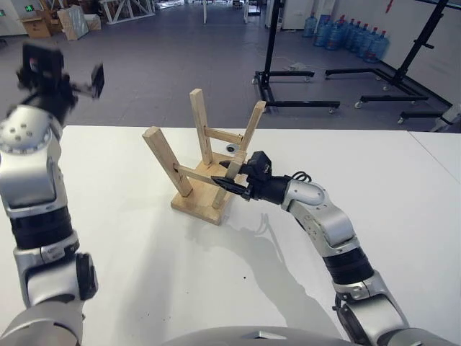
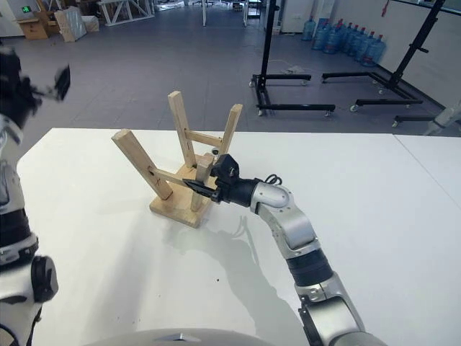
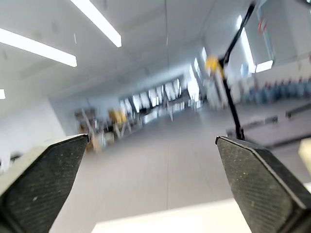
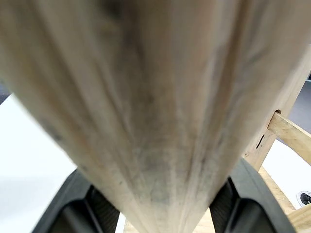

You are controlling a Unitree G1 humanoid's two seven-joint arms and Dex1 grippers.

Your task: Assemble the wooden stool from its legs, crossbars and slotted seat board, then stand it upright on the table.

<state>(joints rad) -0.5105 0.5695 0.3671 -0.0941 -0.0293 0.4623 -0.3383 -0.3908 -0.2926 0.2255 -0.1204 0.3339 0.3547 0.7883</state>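
Observation:
The wooden stool lies upside down on the white table, its seat board flat on the top and its legs pointing up. Crossbars join the legs. My right gripper is shut on the near right leg, well above the seat board; its fingers straddle that leg in the right wrist view. Another crossbar enters a slot behind it. My left gripper is raised high at the far left, off the table's edge, open with nothing between its pads.
A small round fitting sits in the table just behind the stool. A second white table adjoins on the right. Black wheeled stands and water bottles are on the floor beyond.

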